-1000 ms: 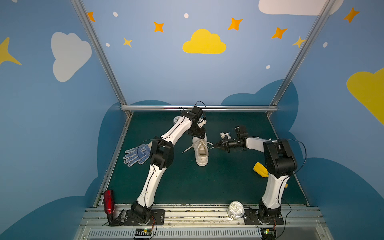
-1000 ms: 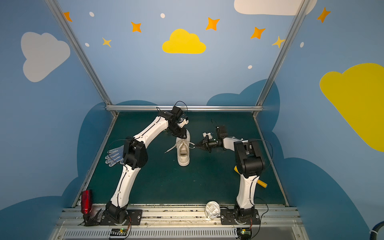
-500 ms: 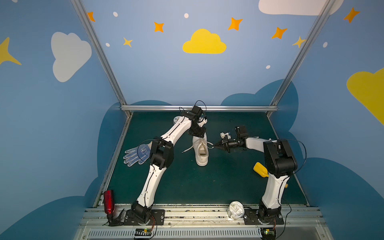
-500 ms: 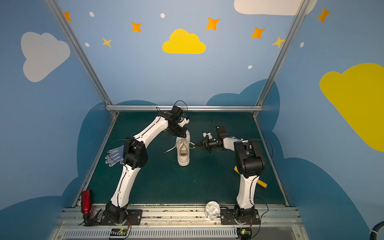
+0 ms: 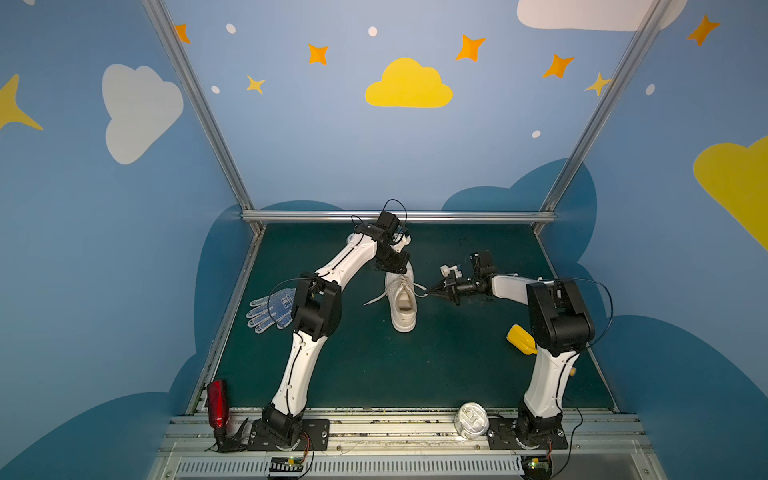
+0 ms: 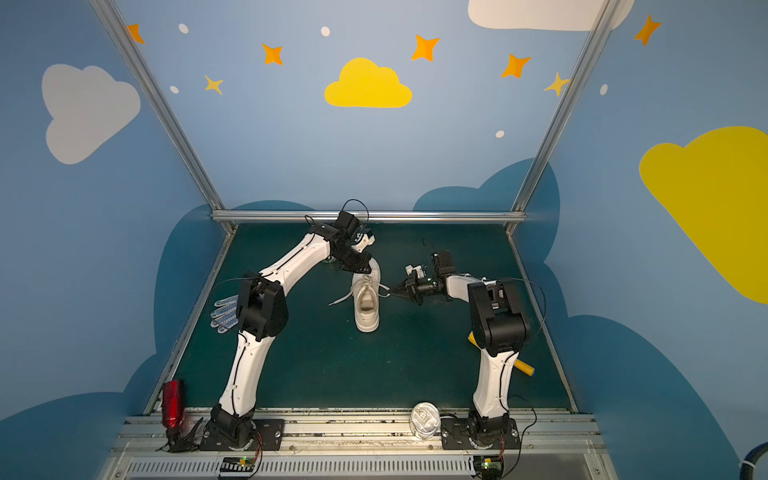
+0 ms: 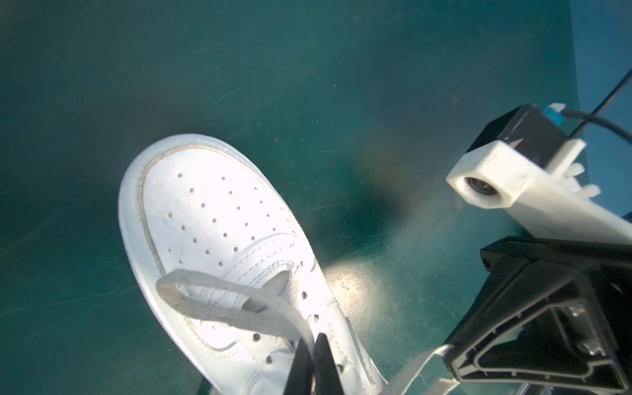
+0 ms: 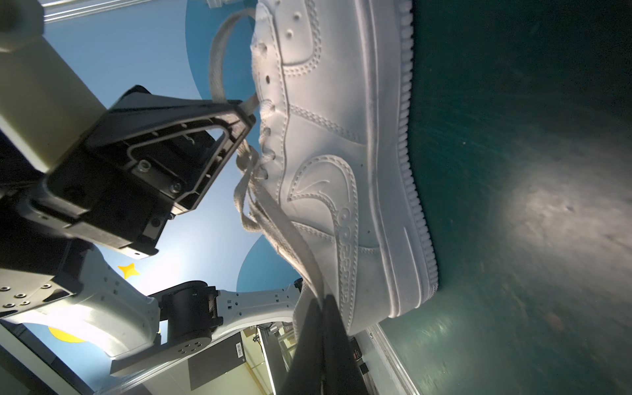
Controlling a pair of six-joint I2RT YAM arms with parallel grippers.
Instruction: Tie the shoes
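Observation:
The shoe (image 5: 403,305) (image 6: 366,309), a white low-top sneaker, stands mid-mat with its toe toward the back wall. My left gripper (image 5: 400,271) (image 6: 362,270) hangs over the lacing, shut on a flat white lace that arches out in a loop (image 7: 219,301) ahead of its tips (image 7: 314,338). To the right of the shoe, my right gripper (image 5: 430,293) (image 6: 390,294) is shut on the other lace (image 8: 294,246), which runs taut from the eyelets into its tips (image 8: 323,299). A loose lace end (image 5: 374,298) trails left on the mat.
A white glove with blue dots (image 5: 270,309) lies behind the left arm's elbow. A yellow object (image 5: 521,338) sits by the right arm. A red bottle (image 5: 217,403) and a silver-white roll (image 5: 471,419) stand at the front rail. An aluminium rail (image 5: 457,216) bounds the back.
My left gripper has closed on the lace above the shoe. Both arms and the shoe have hardly shifted.

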